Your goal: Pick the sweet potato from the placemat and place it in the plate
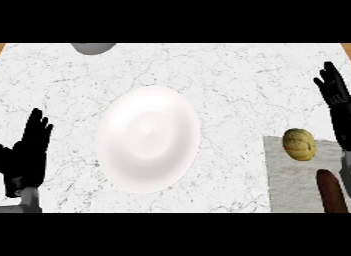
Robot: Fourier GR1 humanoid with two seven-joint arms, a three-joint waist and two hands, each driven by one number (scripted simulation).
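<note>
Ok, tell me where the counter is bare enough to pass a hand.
Bare marble lies between the plate and the placemat, and behind the plate up to the grey object. The placemat is crowded: sweet potato, yellow round item, with the right robot hand beside it. The left robot hand rests left.

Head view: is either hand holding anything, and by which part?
Nothing is held. The left hand and right hand are both open, fingers up.

Glossy plate (148, 139), veined marble counter (244, 80)
</note>
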